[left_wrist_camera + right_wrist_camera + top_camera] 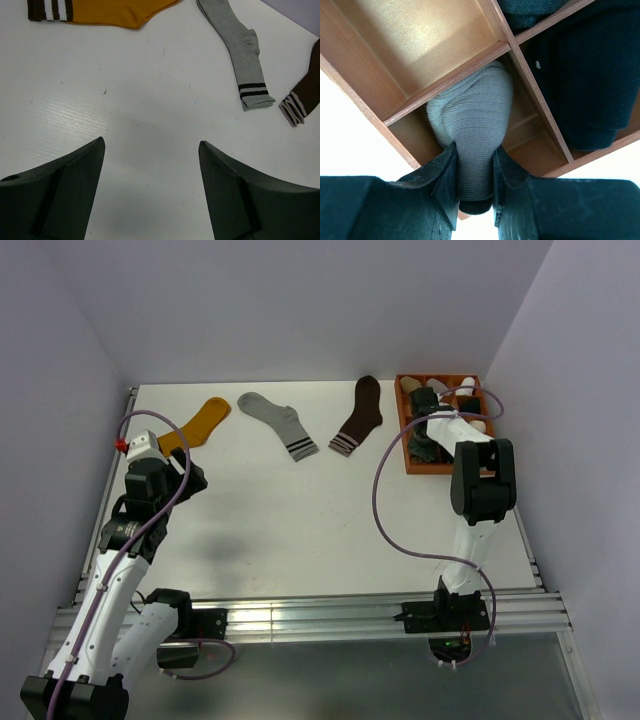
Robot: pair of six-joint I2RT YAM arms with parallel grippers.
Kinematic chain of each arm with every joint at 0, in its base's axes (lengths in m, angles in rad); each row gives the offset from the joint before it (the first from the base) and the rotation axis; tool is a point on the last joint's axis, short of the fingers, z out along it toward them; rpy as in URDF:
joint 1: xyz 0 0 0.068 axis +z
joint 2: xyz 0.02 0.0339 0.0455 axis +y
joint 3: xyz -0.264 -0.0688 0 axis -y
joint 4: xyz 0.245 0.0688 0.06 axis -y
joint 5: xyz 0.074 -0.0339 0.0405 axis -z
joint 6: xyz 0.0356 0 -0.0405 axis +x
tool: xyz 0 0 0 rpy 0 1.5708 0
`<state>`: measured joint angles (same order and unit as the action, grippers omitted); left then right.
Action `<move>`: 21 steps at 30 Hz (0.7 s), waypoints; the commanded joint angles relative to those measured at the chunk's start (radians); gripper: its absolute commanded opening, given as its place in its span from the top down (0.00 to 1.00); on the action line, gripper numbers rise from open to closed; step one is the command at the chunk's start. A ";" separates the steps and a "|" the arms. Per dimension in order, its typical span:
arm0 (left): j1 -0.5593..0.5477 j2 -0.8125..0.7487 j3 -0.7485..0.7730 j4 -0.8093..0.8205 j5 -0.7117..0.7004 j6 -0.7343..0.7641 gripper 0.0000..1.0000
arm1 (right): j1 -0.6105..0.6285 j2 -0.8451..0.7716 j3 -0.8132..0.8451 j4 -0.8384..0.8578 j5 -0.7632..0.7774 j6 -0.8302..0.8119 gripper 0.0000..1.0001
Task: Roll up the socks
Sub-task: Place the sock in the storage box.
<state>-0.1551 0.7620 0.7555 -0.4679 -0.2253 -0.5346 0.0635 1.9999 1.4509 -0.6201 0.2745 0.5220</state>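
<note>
- Okay, my right claw point(474, 170) was pinching the grey-taupe rolled sock point(475, 110), one finger pressed against each side of its lower end.
- That sock sat in a compartment of the wooden tray point(455, 79), its top bulging up against a divider. Couldn't tell if it touched the tray floor.
- The compartment just right of it in the wrist view held a dark charcoal sock point(580, 75), bundled up against the divider between the two.
- From the top view, the tray stood at the far right of the table point(300, 520), with my right arm reaching over its near half.
- Some pale bundles point(466, 386) sat in the far compartments, too small to tell which socks.
- My left claw point(150, 190) was spread wide with nothing between its fingers, hovering over the white table on the left side.
- Three socks lay flat in a row along the far side: mustard-yellow sock point(196, 425) with a brown-and-white cuff, light grey sock point(277, 424) with dark cuff stripes, dark brown sock point(360, 415) with a pale striped cuff.
- The mustard one lay nearest my left claw and the brown one nearest the tray. None of the three touched another.
</note>
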 commanded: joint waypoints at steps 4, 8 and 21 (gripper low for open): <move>-0.004 -0.021 -0.004 0.037 0.012 0.019 0.19 | 0.030 0.026 0.014 -0.053 0.015 -0.007 0.63; -0.004 -0.020 -0.007 0.037 0.014 0.019 0.19 | 0.029 -0.015 -0.009 -0.043 0.000 -0.020 0.49; -0.004 -0.021 -0.008 0.040 0.023 0.019 0.19 | 0.024 -0.180 0.026 -0.072 0.011 -0.028 0.40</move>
<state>-0.1551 0.7540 0.7555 -0.4675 -0.2211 -0.5346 0.0811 1.9152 1.4521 -0.6804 0.2638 0.4889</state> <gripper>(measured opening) 0.810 0.600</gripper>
